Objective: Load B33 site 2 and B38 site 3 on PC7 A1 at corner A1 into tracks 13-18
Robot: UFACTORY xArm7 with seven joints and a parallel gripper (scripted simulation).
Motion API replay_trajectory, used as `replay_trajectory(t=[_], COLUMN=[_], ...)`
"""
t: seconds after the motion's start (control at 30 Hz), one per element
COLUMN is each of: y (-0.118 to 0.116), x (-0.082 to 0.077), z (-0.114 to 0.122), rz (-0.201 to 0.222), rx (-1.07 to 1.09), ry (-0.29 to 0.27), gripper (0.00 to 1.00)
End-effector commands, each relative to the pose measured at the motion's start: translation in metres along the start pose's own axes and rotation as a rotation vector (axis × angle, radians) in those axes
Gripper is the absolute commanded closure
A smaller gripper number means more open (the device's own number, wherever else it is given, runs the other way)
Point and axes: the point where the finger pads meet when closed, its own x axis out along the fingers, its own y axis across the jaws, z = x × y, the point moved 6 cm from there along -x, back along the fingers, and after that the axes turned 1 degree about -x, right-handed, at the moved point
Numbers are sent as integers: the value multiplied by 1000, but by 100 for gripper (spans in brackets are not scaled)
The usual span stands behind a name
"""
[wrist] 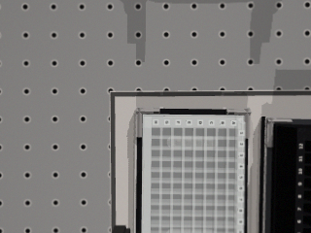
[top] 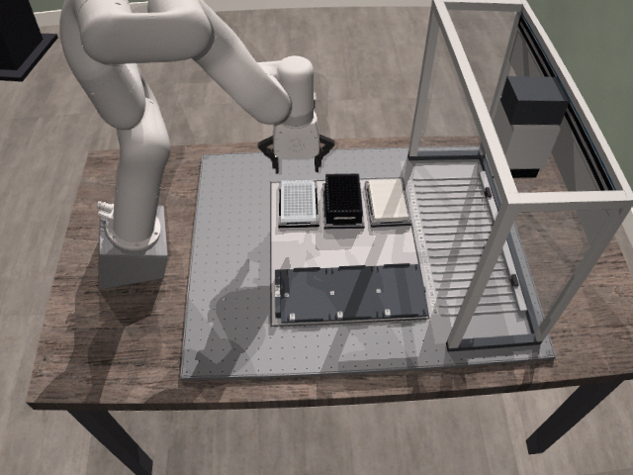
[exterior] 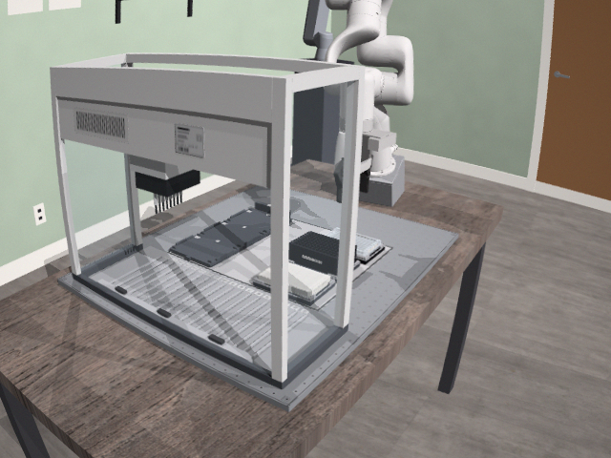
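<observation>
My gripper is open and empty, pointing straight down above the far end of nest S1. B38, a clear 96-well plate, sits in that nest; the wrist view shows its end just below the camera. B83, a black deep-well block, sits in the middle nest and B33, a white 384-well plate, in the nest nearest the rails. The dark carrier PC7 lies on the apron with all sites empty, its long axis pointing at the loading rails. A dark fingertip just shows at the bottom edge of the wrist view.
The instrument's white frame stands over the rails, with a dark pipetting head hanging at the back. Small dark lamps behind the rails are unlit. The frame post partly hides my gripper in the exterior view.
</observation>
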Motion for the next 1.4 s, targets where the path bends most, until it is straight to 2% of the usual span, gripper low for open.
replay_trajectory(t=[0.0, 0.3, 1.37], y=[1, 1, 1], x=[-1, -1, 45], z=[-1, -1, -1], rz=[15, 15, 15], rx=[23, 23, 23], ry=[-3, -2, -3], gripper=[0, 0, 0])
